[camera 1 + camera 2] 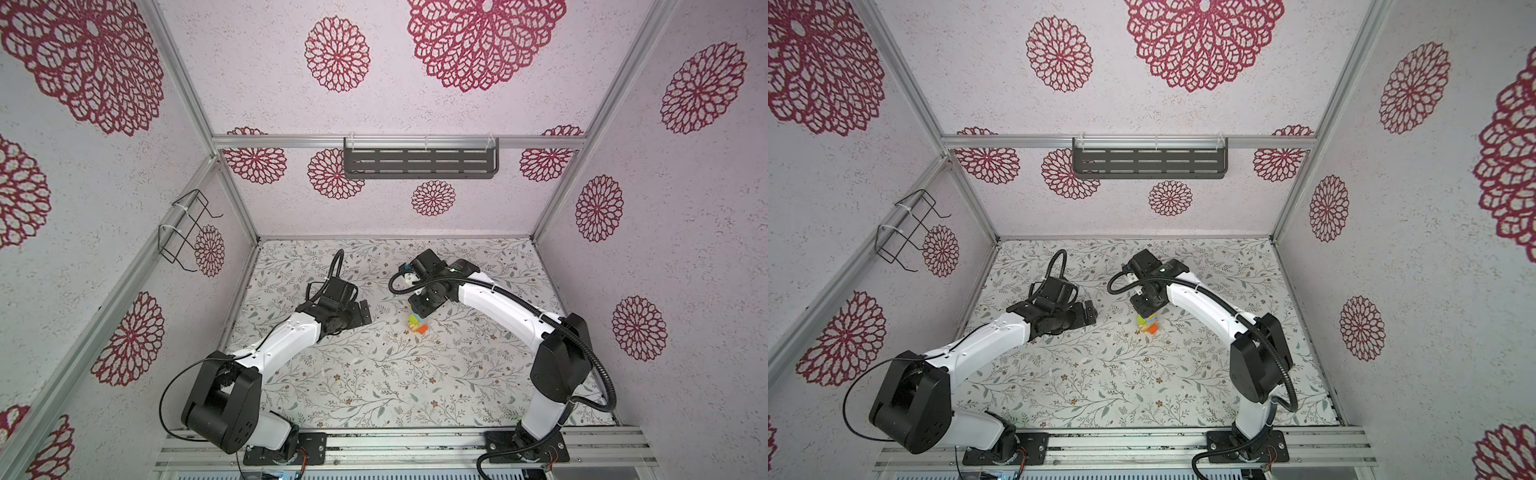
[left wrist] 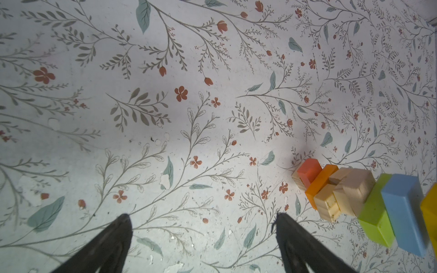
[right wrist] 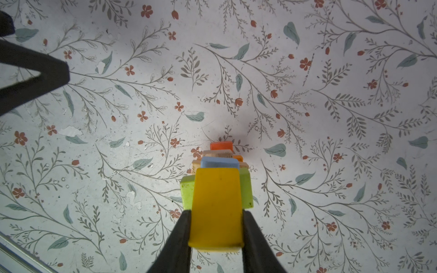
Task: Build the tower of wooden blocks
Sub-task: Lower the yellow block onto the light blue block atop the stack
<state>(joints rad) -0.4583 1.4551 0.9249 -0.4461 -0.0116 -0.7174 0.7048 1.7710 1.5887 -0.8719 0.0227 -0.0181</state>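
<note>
Nearest the arm bases, toward 6 o'clock in both top views, no loose block was seen on the surface, so none appeared left to be fetched. Farther in, near the middle, the left hand was held released and empty, its fingers spread wide. It lay near the wood block tower, at the tower's 9 o'clock. The tower was found stacked from a red-orange block at the base, then an orange block, tan pieces, a green block and a blue block. At its top, a yellow block was gripped between the fingers of the right hand. It was lined up over the blue block, but whether it already rested there could not be told. The task was judged nearly finished. What remained, seemingly, was for the yellow block to be seated squarely and let go. The right hand would then have to be drawn away without the somewhat twisted stack being knocked.
</note>
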